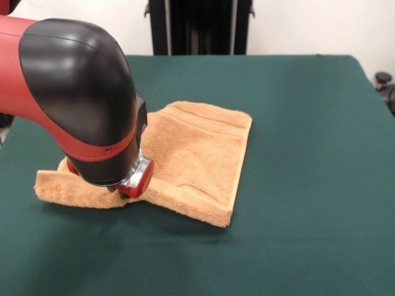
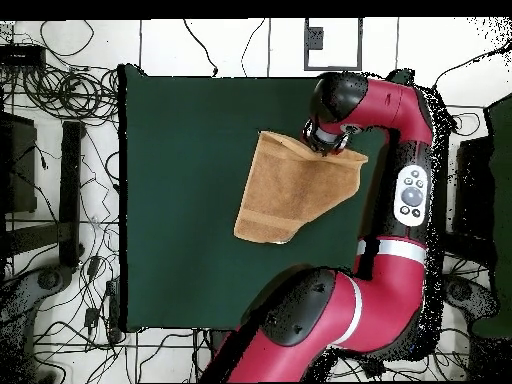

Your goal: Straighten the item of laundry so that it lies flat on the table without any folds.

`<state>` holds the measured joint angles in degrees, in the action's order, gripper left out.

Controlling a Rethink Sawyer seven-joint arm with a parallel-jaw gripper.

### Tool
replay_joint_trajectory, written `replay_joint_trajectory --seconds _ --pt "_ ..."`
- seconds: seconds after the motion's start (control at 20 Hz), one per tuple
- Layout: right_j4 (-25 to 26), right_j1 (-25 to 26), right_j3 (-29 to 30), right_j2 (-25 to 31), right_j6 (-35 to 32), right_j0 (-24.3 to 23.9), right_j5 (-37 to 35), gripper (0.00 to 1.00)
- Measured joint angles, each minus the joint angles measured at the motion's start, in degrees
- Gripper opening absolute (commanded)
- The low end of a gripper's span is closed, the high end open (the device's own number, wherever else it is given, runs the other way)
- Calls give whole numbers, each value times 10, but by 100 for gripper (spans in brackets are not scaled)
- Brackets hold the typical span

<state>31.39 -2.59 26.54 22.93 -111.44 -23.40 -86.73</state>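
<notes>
The item of laundry (image 1: 197,154), an orange-tan terry towel, lies left of centre on the green table (image 1: 308,135). Its right part lies flat, with a woven border band along the far edge. Its near-left part is rumpled, with a raised fold along the near edge and a strip reaching left. My gripper (image 1: 128,191) is pressed down at that fold, almost wholly hidden under the red and black wrist. In the overhead view the towel (image 2: 290,190) tapers to a narrow end, and the gripper (image 2: 322,148) sits at one of its wide corners, well in from the edges of the table (image 2: 180,200).
The bulky arm joint (image 1: 74,92) hides the towel's left part. A black stand (image 1: 200,24) rises behind the table and a dark knob (image 1: 386,83) sits off its right edge. Cables (image 2: 60,100) cover the floor around it.
</notes>
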Motion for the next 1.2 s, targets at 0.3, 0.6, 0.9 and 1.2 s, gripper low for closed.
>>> replay_joint_trajectory --seconds 0.3,0.6,0.9,1.2 --pt "0 0 -1 0 0 0 10 0" --pt "-1 0 -1 0 0 0 33 0" --pt "-4 -3 3 0 0 0 62 0" --pt "-4 -20 26 0 0 -1 100 0"
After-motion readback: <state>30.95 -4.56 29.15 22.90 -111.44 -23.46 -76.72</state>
